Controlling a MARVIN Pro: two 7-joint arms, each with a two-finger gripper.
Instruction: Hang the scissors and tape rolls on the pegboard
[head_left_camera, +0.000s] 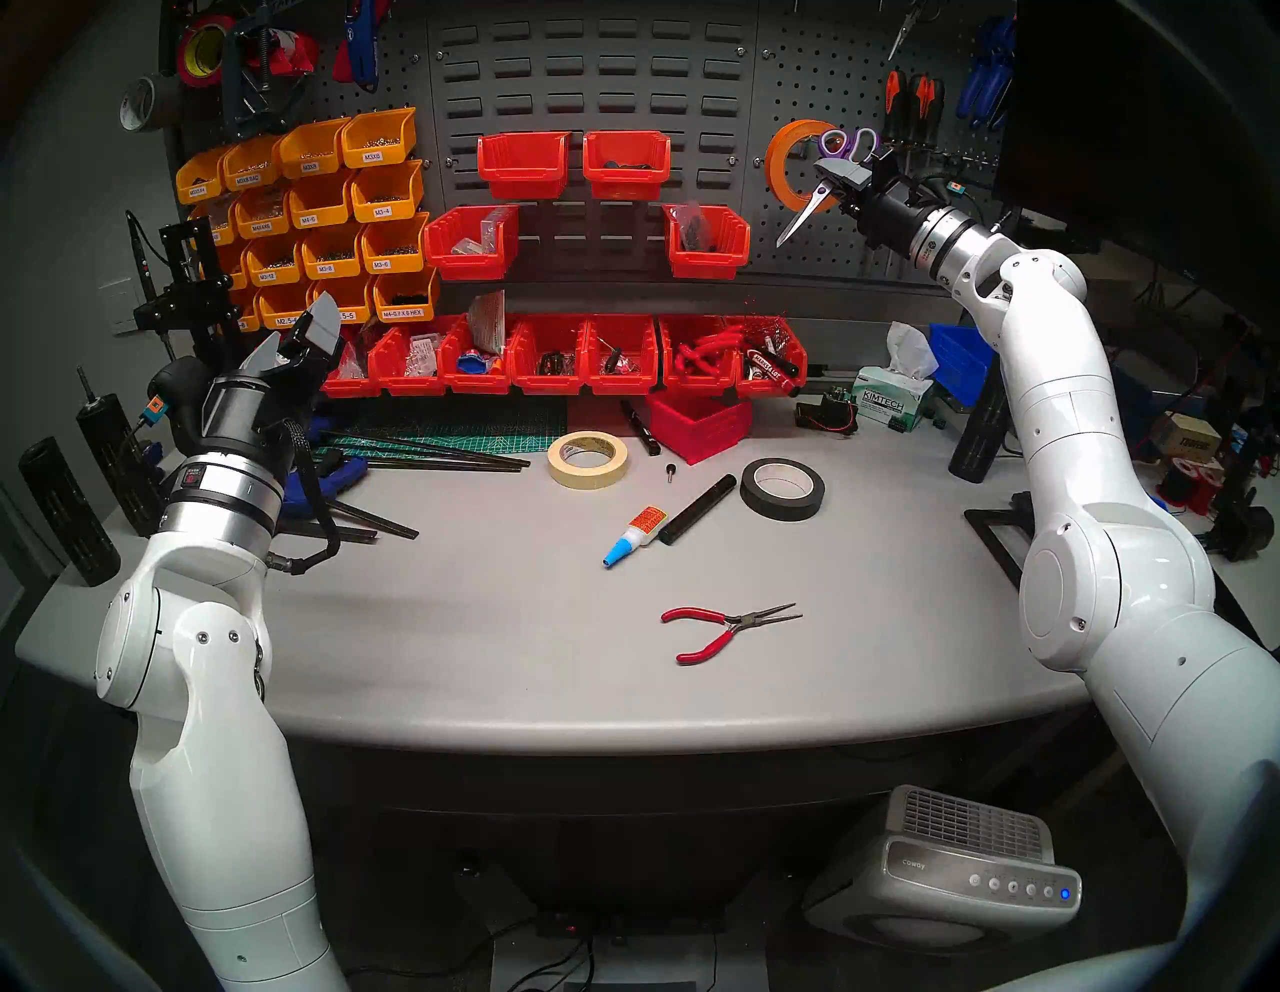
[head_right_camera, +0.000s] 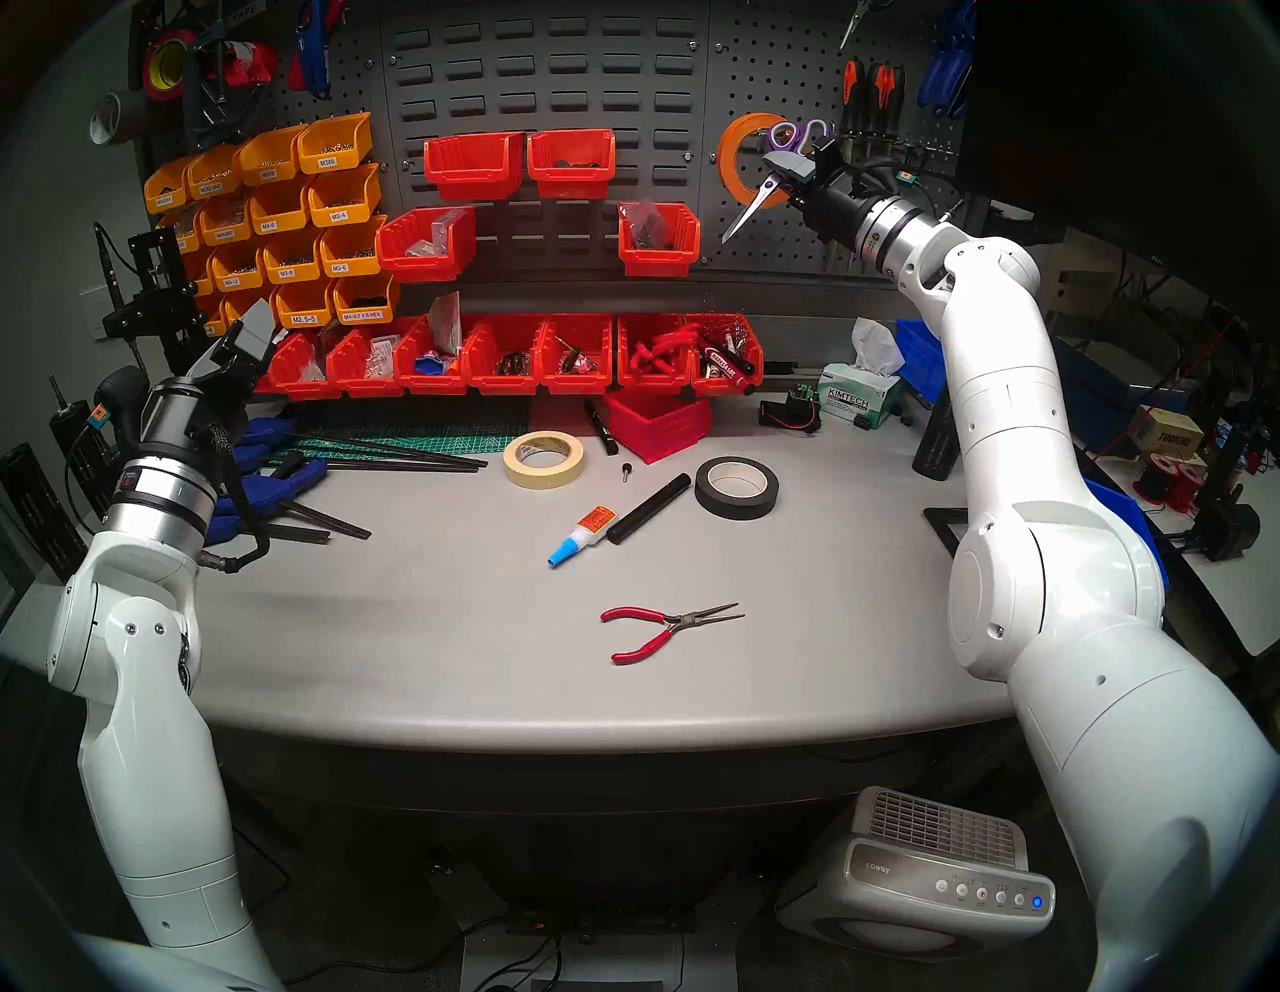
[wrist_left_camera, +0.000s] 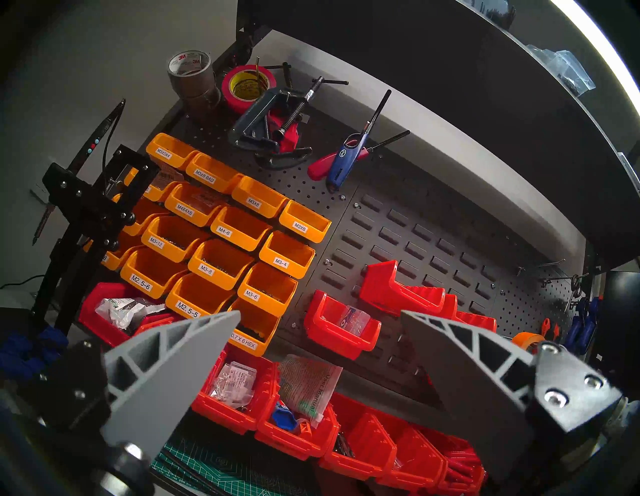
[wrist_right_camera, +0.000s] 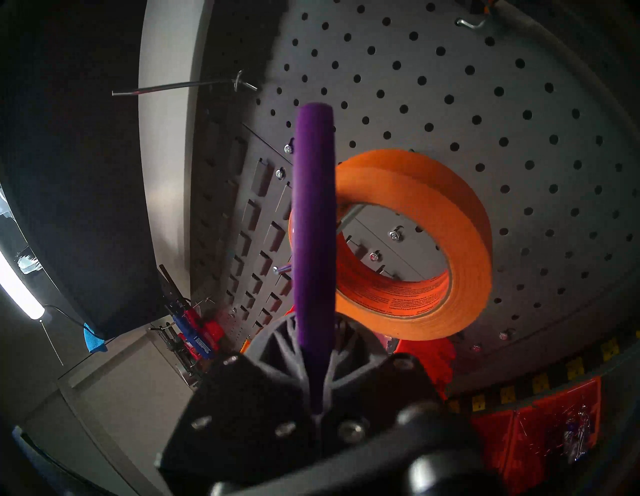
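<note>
One tape roll is done: the wide bright-orange roll (head_left_camera: 789, 161) hangs on a hook of the pegboard (head_left_camera: 817, 76), a dark perforated metal panel. The scissors (head_left_camera: 828, 176) are partway: the right hand (head_left_camera: 841, 181) is clamped on them up at the board, purple-and-grey plastic loops just beside the orange roll, slim silver blades slanting down and away; I judge they are not yet on a hook. The matte cream masking-tape roll (head_left_camera: 588, 458) lies flat on the smooth grey surface (head_left_camera: 485, 623), untouched. The left hand (head_left_camera: 298, 346) hovers wide and empty, well apart at the left.
</note>
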